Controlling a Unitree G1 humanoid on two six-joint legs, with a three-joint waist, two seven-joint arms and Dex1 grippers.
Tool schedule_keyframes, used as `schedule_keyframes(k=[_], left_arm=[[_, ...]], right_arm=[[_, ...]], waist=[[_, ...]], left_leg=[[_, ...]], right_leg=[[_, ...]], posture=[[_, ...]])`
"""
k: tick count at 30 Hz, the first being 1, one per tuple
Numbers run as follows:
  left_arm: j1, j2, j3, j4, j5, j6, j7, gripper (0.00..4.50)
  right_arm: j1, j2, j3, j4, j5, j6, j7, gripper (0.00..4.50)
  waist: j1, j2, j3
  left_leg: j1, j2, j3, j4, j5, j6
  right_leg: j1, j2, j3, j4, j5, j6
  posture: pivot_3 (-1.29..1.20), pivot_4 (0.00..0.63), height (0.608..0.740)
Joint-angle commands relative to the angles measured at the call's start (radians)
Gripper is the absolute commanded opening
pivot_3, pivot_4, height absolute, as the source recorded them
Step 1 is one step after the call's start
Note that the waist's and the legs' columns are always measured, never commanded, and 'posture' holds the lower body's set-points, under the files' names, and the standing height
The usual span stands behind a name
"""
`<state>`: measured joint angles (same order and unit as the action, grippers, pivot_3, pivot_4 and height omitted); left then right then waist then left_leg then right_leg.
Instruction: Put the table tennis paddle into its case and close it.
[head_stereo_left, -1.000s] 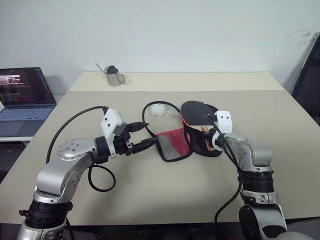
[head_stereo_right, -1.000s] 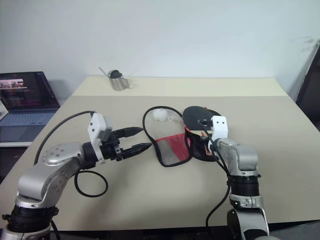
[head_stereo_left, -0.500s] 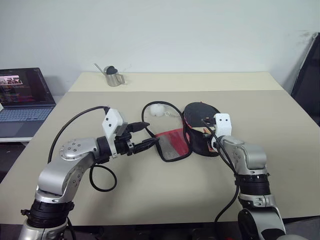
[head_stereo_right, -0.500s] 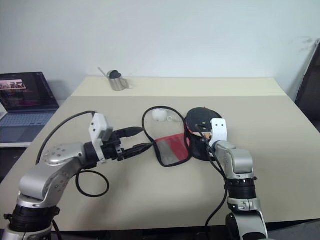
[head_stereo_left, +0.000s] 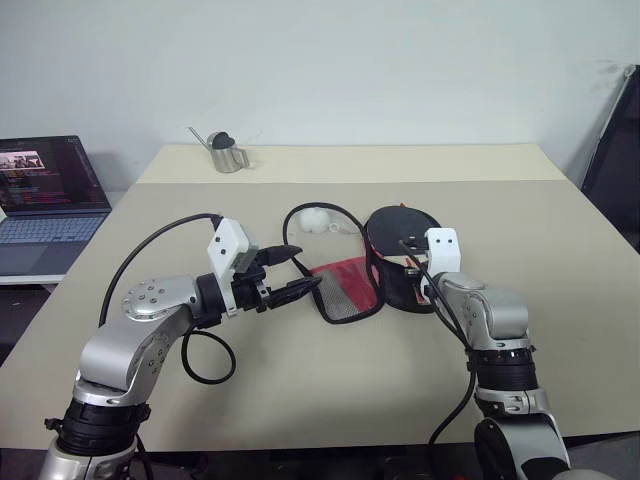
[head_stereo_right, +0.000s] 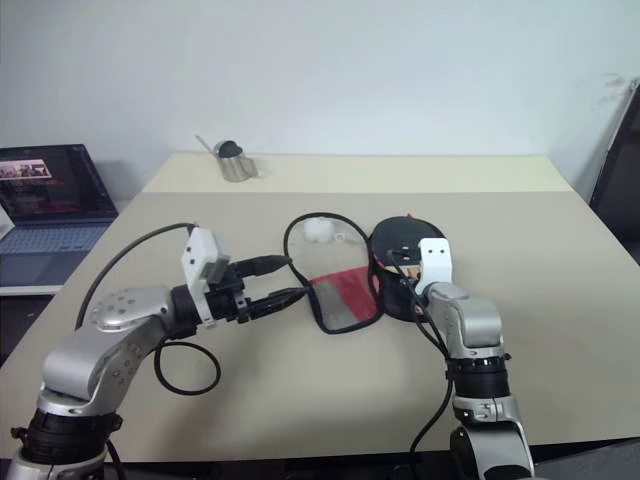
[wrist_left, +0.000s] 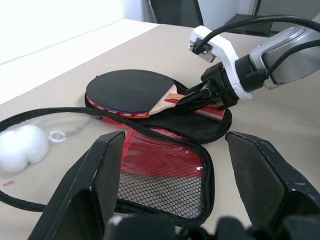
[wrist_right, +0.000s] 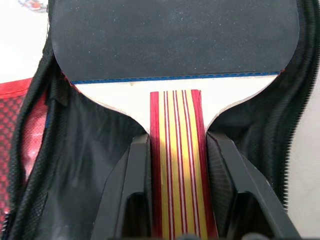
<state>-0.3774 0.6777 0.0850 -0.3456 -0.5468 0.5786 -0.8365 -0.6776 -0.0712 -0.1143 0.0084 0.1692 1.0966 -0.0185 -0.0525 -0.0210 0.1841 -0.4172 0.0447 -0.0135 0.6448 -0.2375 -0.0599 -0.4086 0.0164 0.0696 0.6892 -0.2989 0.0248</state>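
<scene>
The table tennis paddle lies with its black face up on the open black half of the case, right of the table's middle. My right gripper is shut on its striped handle, one finger on each side. The case's red mesh flap is folded out to the left, flat on the table. A white fluffy charm rests behind it, inside the loop of the zip edge. My left gripper stands open and level at the flap's left edge, with the flap's near end between its fingers.
A small metal pitcher stands at the table's far left. An open laptop sits on a lower surface left of the table. A dark upright object is at the right edge.
The paddle sits slightly lower and further right on the case's black half than a second ago. The left gripper has moved slightly to the right.
</scene>
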Motion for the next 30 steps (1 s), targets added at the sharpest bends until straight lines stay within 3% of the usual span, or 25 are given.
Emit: schedule_keyframes(k=[1,6,14,20,25,30], left_arm=[[-0.007,0.001,0.023,-0.028,-0.001,-0.02,0.014,3.52],[-0.003,-0.013,0.034,-0.023,0.013,-0.026,0.061,3.52],[-0.003,-0.006,0.098,0.103,0.117,-0.097,0.175,3.52],[0.031,0.052,0.132,0.301,0.161,-0.18,0.106,3.52],[-0.023,0.057,0.067,0.496,0.251,-0.28,0.078,3.52],[-0.138,-0.019,0.009,0.65,0.278,-0.345,0.041,3.52]], right_arm=[[-0.002,-0.009,0.025,-0.069,-0.002,-0.029,0.017,2.77],[0.016,-0.081,0.117,-0.162,-0.014,-0.072,0.094,4.47],[0.034,-0.247,0.132,-0.33,0.13,-0.107,0.395,4.47],[-0.019,-0.371,0.039,-0.272,0.231,-0.122,0.545,4.47],[-0.046,-0.424,0.024,-0.278,0.308,-0.14,0.649,4.47],[-0.031,-0.429,0.036,-0.32,0.381,-0.144,0.717,4.47]], waist=[[0.0,0.0,0.0],[-0.001,0.0,0.0],[0.0,0.0,0.0],[0.0,0.0,0.0],[0.003,-0.001,0.0],[0.016,-0.001,0.0]], left_leg=[[0.0,0.0,0.0,0.0,0.0,0.0],[0.0,0.0,0.0,0.0,0.0,0.0],[0.001,0.0,-0.001,0.001,0.0,0.0],[0.001,0.0,0.0,0.001,0.0,0.0],[0.001,0.0,0.0,0.001,0.0,0.0],[0.0,-0.001,0.0,0.002,0.0,0.0]], right_leg=[[0.0,0.0,0.0,0.0,0.0,0.0],[0.0,0.0,0.0,0.0,0.0,0.0],[0.0,0.0,-0.001,0.001,0.0,0.0],[0.0,0.0,-0.002,0.002,0.0,0.0],[0.0,0.0,-0.005,0.002,0.0,0.0],[0.001,0.0,-0.005,0.002,0.0,0.0]], posture=[[0.0,0.15,0.74],[0.0,0.15,0.74],[0.0,0.15,0.74],[0.0,0.15,0.74],[0.0,0.15,0.74],[0.0,0.15,0.74]])
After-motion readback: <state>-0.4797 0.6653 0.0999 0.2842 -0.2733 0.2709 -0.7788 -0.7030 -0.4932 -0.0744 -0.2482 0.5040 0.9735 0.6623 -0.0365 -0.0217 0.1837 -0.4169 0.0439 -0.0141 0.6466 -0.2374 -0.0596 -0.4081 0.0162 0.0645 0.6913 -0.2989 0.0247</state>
